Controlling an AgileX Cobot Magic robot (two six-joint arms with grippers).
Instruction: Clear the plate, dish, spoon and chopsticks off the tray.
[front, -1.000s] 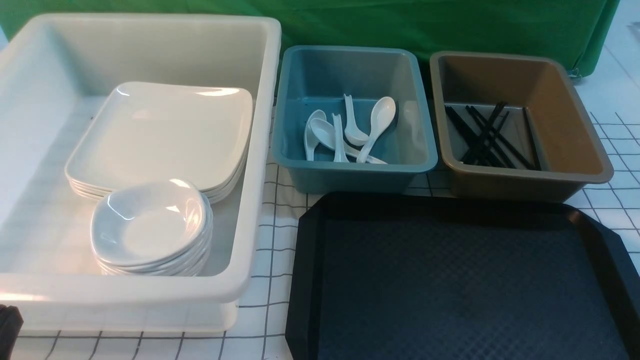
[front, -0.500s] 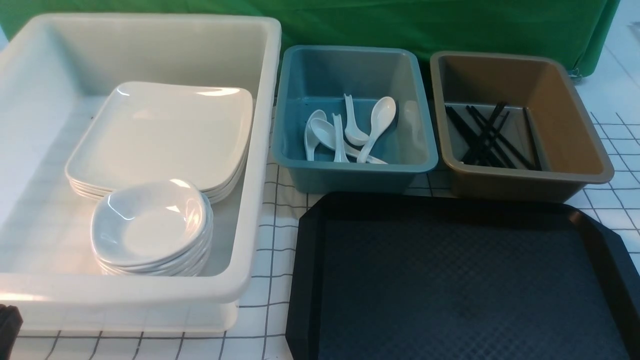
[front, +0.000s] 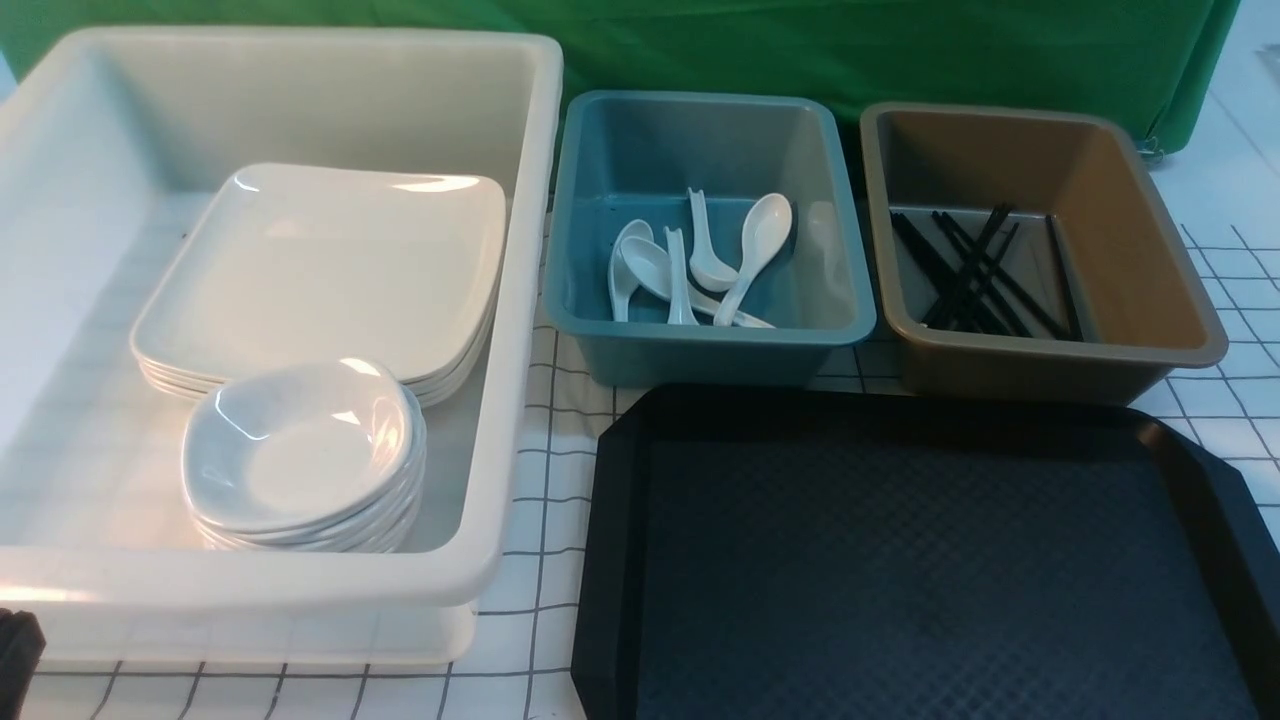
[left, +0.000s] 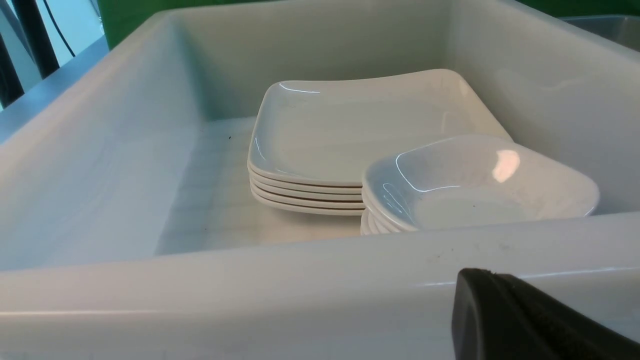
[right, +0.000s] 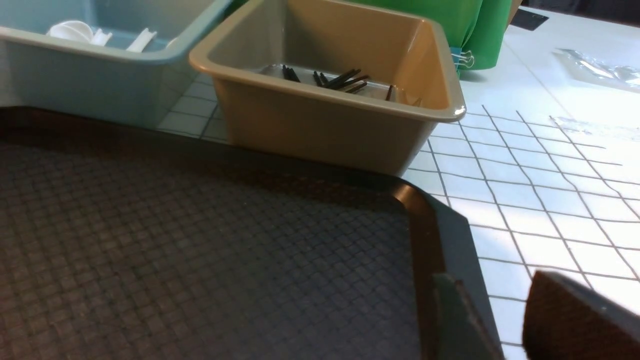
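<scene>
Your left hand (left: 525, 320) sits at 7 o'clock of the front view, only a dark corner showing; in its wrist view one black finger is visible just outside the near wall of the white tub (front: 500, 560), and the hand is closed with nothing in it.

In the tub, at 9 o'clock, a stack of plates (front: 320, 270) lies flat on the floor. A stack of small dishes (front: 300, 450) stands just in front of it, toward you, overlapping its near edge in the front view; touching or merely beside, you cannot tell.

At 12 o'clock stands the blue tub (front: 700, 340), holding several white spoons (front: 700, 265) in a loose pile, bowls and handles crossing.

At 2 o'clock the brown tub (front: 1050, 350) holds black chopsticks (front: 975, 270), crossed over one another on its floor.

At 5 o'clock the black tray (front: 900, 580) lies on the gridded desk (front: 540, 600), just in front of the blue and brown tubs. Its textured floor shows bare.

Your right hand (right: 505, 315) appears only in its wrist view, over the tray's near right corner. Two finger tips show with a gap between, probably half open; the edge of frame cuts them off. Nothing is held.
</scene>
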